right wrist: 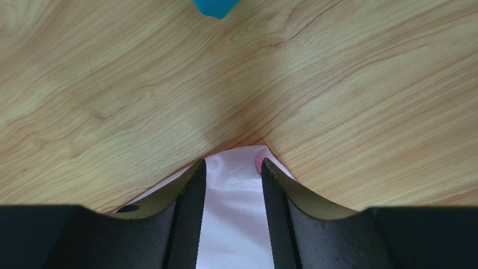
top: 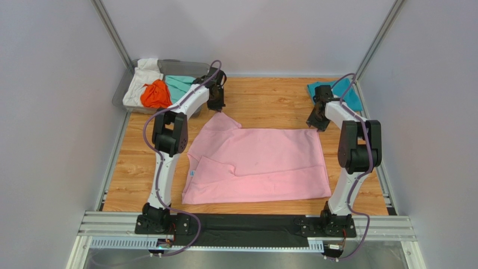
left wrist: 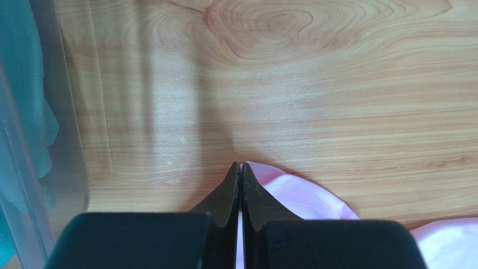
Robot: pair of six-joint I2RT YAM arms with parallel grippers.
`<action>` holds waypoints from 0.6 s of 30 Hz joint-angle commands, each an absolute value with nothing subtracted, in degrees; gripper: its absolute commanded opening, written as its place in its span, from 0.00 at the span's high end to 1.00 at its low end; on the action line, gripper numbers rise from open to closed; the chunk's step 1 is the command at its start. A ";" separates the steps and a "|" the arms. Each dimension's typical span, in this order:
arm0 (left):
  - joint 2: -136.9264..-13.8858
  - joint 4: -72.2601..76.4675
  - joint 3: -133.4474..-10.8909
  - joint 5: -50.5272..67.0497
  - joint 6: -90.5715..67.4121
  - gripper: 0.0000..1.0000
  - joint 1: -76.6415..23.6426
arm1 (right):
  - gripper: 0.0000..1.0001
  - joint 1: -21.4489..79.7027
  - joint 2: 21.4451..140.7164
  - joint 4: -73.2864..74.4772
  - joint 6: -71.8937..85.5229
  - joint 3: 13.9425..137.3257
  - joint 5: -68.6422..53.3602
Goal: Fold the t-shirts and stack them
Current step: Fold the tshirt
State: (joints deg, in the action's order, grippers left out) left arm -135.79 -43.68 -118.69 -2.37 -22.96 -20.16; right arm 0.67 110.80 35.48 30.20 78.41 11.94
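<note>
Pink t-shirt (top: pixel 263 159): spread flat across the middle of the wooden table (top: pixel 269 98), neck end to the left, with a small blue label (top: pixel 191 173) showing there. Left part folded over onto itself in loose layers. Far left corner drawn out into a point that reaches the left gripper (top: pixel 216 105). Far right corner tucked under the right gripper (top: pixel 315 120).

Left gripper: closed tight, fingers pressed flat together in the wrist view. A thin strip of pink cloth pinched between them, with more bulging out to one side. Tips down at the wood.

Right gripper: jaws apart, straddling the shirt's corner. Pink cloth fills the gap between the fingers (right wrist: pixel 193 213), with a small curl of fabric riding up against one of them. Not yet clamped.

Teal-blue t-shirt (top: pixel 349 95): crumpled at the far right corner of the table, just behind the right arm, apart from the pink one.

Clear bin (top: pixel 119 92): at the far left corner, beside the left gripper. Holds a white t-shirt (top: pixel 140 78), an orange t-shirt (top: pixel 156 94) and a mint-green t-shirt (top: pixel 180 84), all bunched together.
</note>
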 commanded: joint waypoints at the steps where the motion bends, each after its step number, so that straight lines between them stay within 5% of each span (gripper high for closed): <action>1: -131.57 -42.01 -117.78 -1.32 -21.62 1.00 -20.04 | 0.57 0.53 111.71 36.82 30.59 80.77 14.67; 7: -130.78 -41.75 -116.81 -0.88 -21.71 1.00 -20.04 | 0.67 0.53 111.97 38.23 30.50 80.60 17.92; 9: -130.34 -41.57 -116.37 -0.53 -21.80 1.00 -20.13 | 0.87 0.53 111.80 38.06 29.97 80.77 18.11; 12: -129.20 -41.48 -115.41 -0.44 -21.80 1.00 -20.04 | 1.00 0.53 111.88 37.53 28.66 81.47 17.49; 18: -120.60 -34.20 -102.61 3.42 -22.94 1.00 -20.21 | 1.00 0.53 109.52 36.74 27.51 80.86 15.30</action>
